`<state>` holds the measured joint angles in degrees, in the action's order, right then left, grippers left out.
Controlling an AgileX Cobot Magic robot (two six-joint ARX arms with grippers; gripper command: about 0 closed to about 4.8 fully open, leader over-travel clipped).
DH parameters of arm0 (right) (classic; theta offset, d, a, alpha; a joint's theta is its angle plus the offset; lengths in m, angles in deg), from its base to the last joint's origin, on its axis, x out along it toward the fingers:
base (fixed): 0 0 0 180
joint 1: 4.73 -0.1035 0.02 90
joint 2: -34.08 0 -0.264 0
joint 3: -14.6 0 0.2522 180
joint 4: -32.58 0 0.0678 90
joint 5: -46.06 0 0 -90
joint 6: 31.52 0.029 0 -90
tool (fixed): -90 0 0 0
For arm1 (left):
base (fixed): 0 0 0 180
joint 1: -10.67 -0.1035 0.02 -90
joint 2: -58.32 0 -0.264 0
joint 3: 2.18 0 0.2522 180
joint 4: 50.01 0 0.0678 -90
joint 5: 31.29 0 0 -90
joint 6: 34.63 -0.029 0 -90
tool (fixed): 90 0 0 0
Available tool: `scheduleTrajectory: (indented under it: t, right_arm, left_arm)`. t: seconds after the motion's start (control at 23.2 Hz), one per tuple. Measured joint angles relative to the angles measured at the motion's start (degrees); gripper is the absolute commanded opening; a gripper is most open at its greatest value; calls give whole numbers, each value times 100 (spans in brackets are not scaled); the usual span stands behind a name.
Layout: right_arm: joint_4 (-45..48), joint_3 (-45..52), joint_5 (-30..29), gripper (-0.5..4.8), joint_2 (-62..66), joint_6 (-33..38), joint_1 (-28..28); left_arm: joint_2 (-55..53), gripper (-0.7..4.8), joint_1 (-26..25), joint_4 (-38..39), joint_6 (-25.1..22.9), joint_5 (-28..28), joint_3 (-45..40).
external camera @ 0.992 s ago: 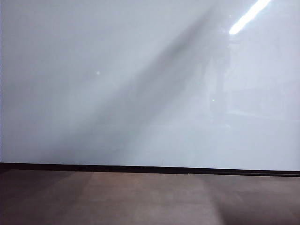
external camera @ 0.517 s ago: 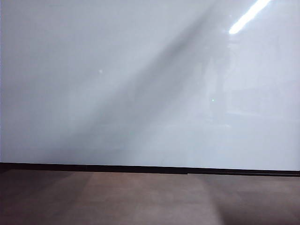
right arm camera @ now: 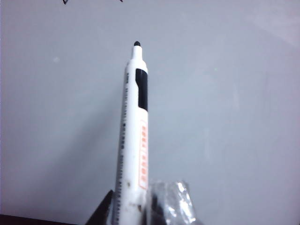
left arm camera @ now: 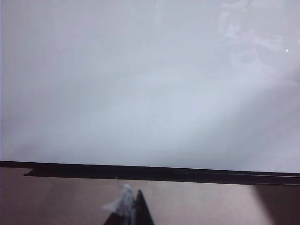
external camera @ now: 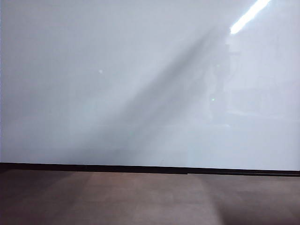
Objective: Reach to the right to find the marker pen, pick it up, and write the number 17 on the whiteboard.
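White marker pen (right arm camera: 133, 140) clamped in right gripper (right arm camera: 136, 206), facing whiteboard (right arm camera: 225, 103), left gripper (left arm camera: 129, 211) low

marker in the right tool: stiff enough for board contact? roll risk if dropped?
The marker pen looks like a rigid plastic barrel, so it likely stays straight when pressed on the whiteboard. Round and smooth, it would probably roll if released. The right tool grips only its rear end, so the tip may pivot.

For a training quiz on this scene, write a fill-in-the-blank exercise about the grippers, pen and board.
1. The right gripper is shut on the white barrel of the ____.
2. The pen's black tip points at the glossy white ____.
3. A thin ____ strip runs along the board's lower edge.
4. In the exterior view, ____ arm is visible.

Missing words: marker pen; whiteboard; black; no
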<state>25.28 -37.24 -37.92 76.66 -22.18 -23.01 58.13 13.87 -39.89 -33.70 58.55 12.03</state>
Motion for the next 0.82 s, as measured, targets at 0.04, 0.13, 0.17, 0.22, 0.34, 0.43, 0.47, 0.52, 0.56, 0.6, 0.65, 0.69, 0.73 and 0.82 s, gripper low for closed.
scheduleTrajectory:
  t: [0.04, 0.13, 0.17, 0.22, 0.34, 0.43, 0.47, 0.52, 0.56, 0.6, 0.65, 0.69, 0.73, 0.82]
  right_arm:
    - [4, 28, -22, -6, -90, 0, 0]
    - [17, 46, -24, -6, -225, 0, 0]
    - [31, 46, -26, -6, -221, 0, 0]
    - [4, 50, -26, -6, -208, 0, 0]
    - [2, 50, -26, -6, -197, 0, 0]
    - [2, 50, -22, -6, -195, -24, 0]
    - [2, 50, -7, -6, -195, -35, 0]
    - [0, 50, 39, -6, -195, -114, 0]
    - [0, 50, 55, -6, -195, -234, 2]
    - [-37, 57, 90, -6, -219, -332, 4]
    - [-188, 107, 197, -6, -358, -420, 35]
    - [-286, 219, 227, -6, -570, -457, 125]
    - [-334, 378, 227, -6, -811, -468, 315]
    - [-450, 859, -136, -6, -1357, -472, 896]
  left_arm:
    - [0, -5, 0, 0, 0, 0, 0]
    - [0, -5, 0, 2, 0, 0, 0]
    - [0, -5, 0, 2, 0, 0, 0]
    - [0, -5, 0, 4, 0, 0, 0]
    - [0, -5, 0, 2, 0, 0, 0]
    - [2, -5, 0, 4, 0, 0, 0]
    - [2, -5, 0, 4, 0, 0, 0]
    - [2, -5, 0, 4, 0, 0, 0]
    - [2, -5, 0, 4, 0, 0, 0]
    - [2, -5, 0, 2, 0, 0, 0]
    - [2, -5, 0, 7, 0, 0, 0]
    - [4, -5, 0, 9, 0, -2, 0]
    - [2, -5, 0, 9, 0, 0, 0]
    - [2, -5, 0, 13, 0, 0, 0]
